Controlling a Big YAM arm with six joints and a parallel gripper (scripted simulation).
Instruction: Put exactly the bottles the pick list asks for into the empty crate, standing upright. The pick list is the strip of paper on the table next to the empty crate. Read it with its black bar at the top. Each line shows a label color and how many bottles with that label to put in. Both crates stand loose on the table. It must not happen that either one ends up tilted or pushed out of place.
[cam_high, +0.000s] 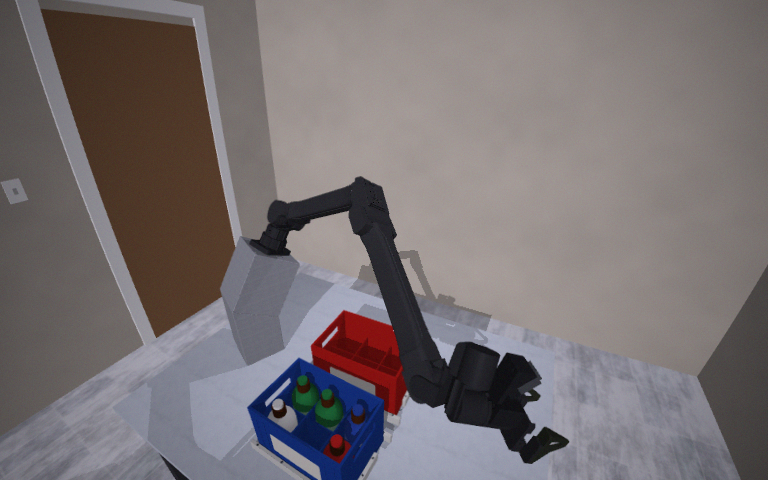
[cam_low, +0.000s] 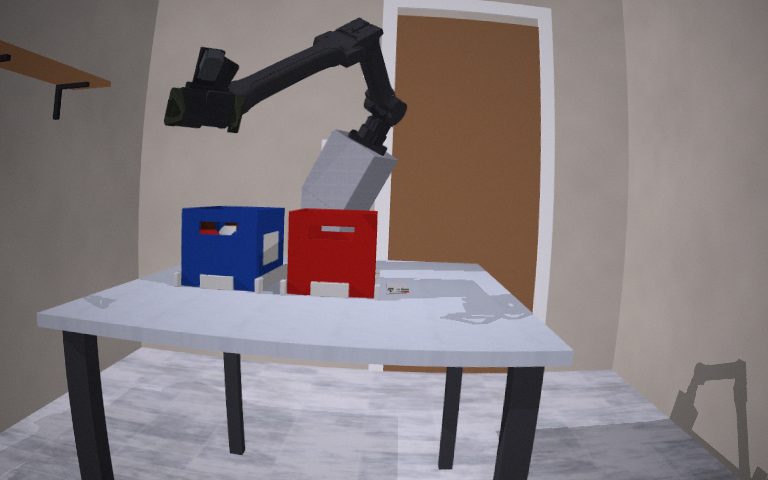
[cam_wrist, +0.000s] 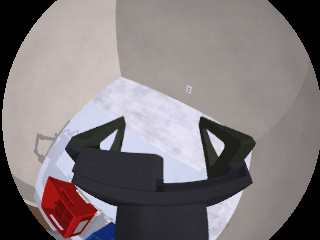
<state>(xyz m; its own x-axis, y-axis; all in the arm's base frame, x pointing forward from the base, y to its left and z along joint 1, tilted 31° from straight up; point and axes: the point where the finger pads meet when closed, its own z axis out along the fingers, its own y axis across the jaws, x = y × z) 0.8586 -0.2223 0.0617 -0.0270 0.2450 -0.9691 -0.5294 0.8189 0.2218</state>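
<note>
The blue crate (cam_high: 365, 444) (cam_low: 218, 254) (cam_wrist: 105, 232) holds upright bottles: a white one (cam_high: 283, 420), two green ones (cam_high: 305, 398) (cam_high: 329, 415), a blue one (cam_high: 357, 423) and a red one (cam_high: 336, 448). The red crate (cam_high: 391, 390) (cam_low: 331, 260) (cam_wrist: 54, 187) stands beside it; its visible compartments are empty, part is hidden behind the arm. The pick list (cam_low: 397, 289) lies beside the red crate, with small green and red marks, too small to read. My gripper (cam_high: 548, 417) (cam_low: 202, 116) (cam_wrist: 162, 120) is open and empty, high above the table, off to the blue crate's side.
Low white brackets (cam_low: 216, 281) (cam_low: 329, 289) stand around the feet of both crates. The arm's grey pedestal (cam_high: 257, 305) (cam_low: 345, 175) rises at the table's far end. A wooden shelf (cam_low: 56, 67) is on the wall in the exterior view.
</note>
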